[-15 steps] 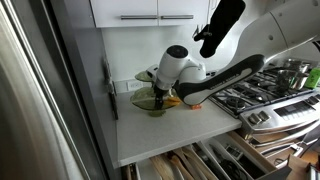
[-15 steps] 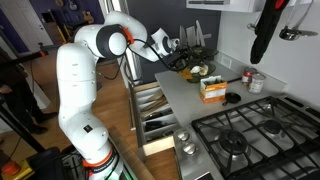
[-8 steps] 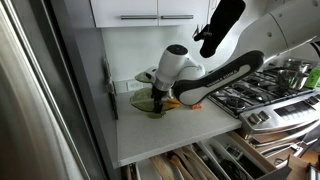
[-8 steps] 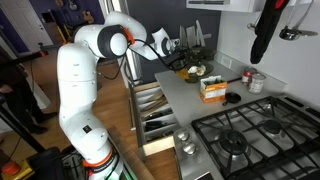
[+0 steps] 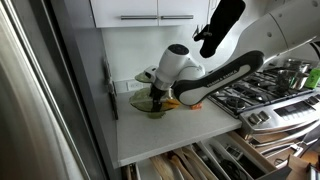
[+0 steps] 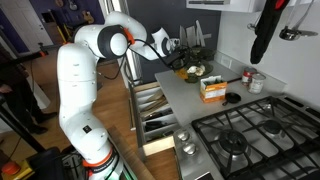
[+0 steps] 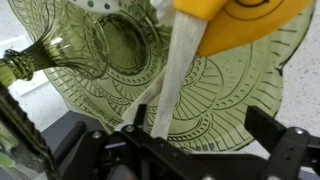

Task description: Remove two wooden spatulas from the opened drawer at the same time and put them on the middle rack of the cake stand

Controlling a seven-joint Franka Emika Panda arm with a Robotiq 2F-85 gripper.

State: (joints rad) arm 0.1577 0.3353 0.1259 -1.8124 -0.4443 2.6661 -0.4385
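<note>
While my jaws stand spread low over the green glass cake stand (image 7: pixel 245 105), the wooden spatulas (image 7: pixel 178 85) lie on its plate between them, long axis pointing straight away from me, handles ending in yellow heads (image 7: pixel 250 25).

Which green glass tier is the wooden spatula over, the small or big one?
The big patterned plate; the small tier sits upper left, clear of the spatula.
</note>
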